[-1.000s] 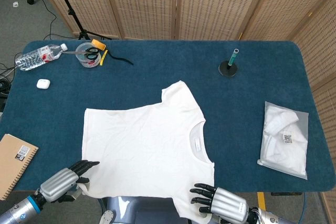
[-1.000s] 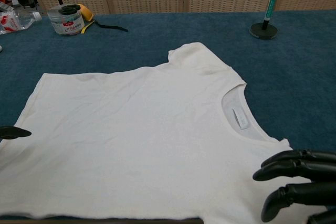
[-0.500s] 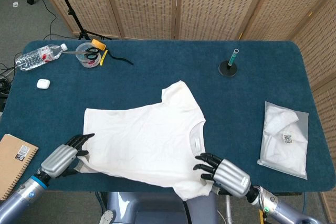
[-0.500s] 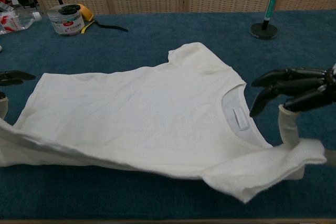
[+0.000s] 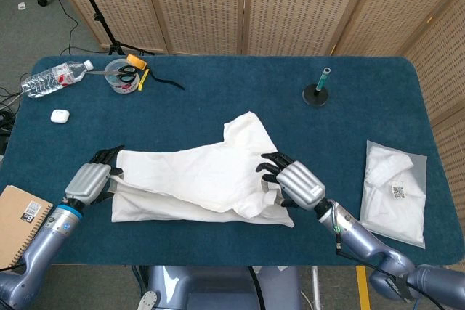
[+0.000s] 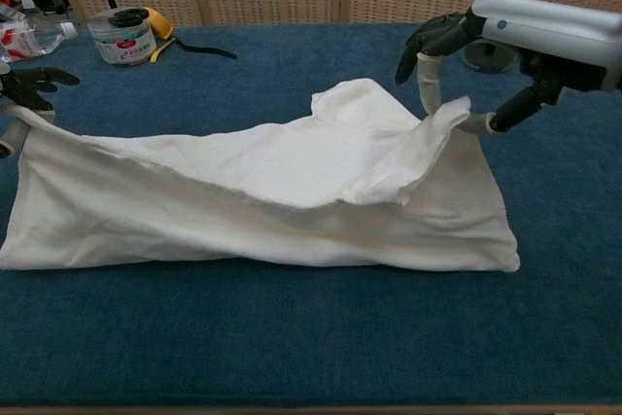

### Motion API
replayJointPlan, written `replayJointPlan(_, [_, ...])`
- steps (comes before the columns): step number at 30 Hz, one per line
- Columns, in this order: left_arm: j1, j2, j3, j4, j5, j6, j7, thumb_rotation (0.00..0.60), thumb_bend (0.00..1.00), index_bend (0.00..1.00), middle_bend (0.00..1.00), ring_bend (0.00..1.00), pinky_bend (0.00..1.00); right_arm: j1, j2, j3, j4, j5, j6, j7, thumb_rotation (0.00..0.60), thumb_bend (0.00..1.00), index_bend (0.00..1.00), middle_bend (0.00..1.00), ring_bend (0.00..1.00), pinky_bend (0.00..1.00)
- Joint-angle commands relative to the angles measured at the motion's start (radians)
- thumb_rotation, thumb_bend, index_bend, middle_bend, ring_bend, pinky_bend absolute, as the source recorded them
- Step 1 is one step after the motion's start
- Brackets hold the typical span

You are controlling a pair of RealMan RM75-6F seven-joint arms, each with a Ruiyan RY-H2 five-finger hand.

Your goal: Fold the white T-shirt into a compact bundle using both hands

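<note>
First fold in hand: near edge of the white cotton T-shirt (image 5: 196, 179) lifted over its far half, mid-table.

My left hand (image 5: 91, 179) pinches the hem corner and my right hand (image 5: 294, 181) pinches the sleeve-side edge, both raised. I judge the loose flap could sag or slip out if I carry unevenly, leaving a crooked crease. No writing is legible to me; the neck tag is hidden and the clear plastic bottle's (image 5: 54, 78) label is too small.

Arms and hands, finish only.
Left hand (image 5: 90, 178) and right hand (image 5: 296, 181): ribbed silver backs, black fingers (image 5: 270, 159), pale thumb covers. Forearms grey-blue with a blue wrist ring on the left; thin cable along the right forearm.
</note>
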Motion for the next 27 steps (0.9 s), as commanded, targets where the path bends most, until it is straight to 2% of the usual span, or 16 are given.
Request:
replayJointPlan(1, [-0.026,-0.044,-0.040,0.044,-0.085,-0.019,0.048,0.600,0.68,0.75,0.00,0.00,0.00,0.048,-0.043,0.059,0.044,0.086,-0.072,-0.012,0.600,0.67,0.68,0.30,0.14,0.15])
replayJointPlan(9, [-0.056,-0.120,-0.069,0.176,-0.180,-0.076,0.058,0.600,0.68,0.75,0.00,0.00,0.00,0.097,-0.089,0.118,0.138,0.206,-0.172,-0.013,0.600,0.67,0.68,0.30,0.14,0.15])
replayJointPlan(17, [-0.080,-0.198,-0.089,0.294,-0.216,-0.095,0.071,0.600,0.67,0.75,0.00,0.00,0.00,0.119,-0.135,0.131,0.222,0.250,-0.214,-0.006,0.600,0.67,0.68,0.30,0.14,0.15])
replayJointPlan(27, [-0.098,-0.272,-0.103,0.398,-0.295,-0.088,0.154,0.600,0.67,0.75,0.00,0.00,0.00,0.144,-0.179,0.144,0.305,0.271,-0.244,0.010,0.600,0.67,0.68,0.30,0.14,0.15])
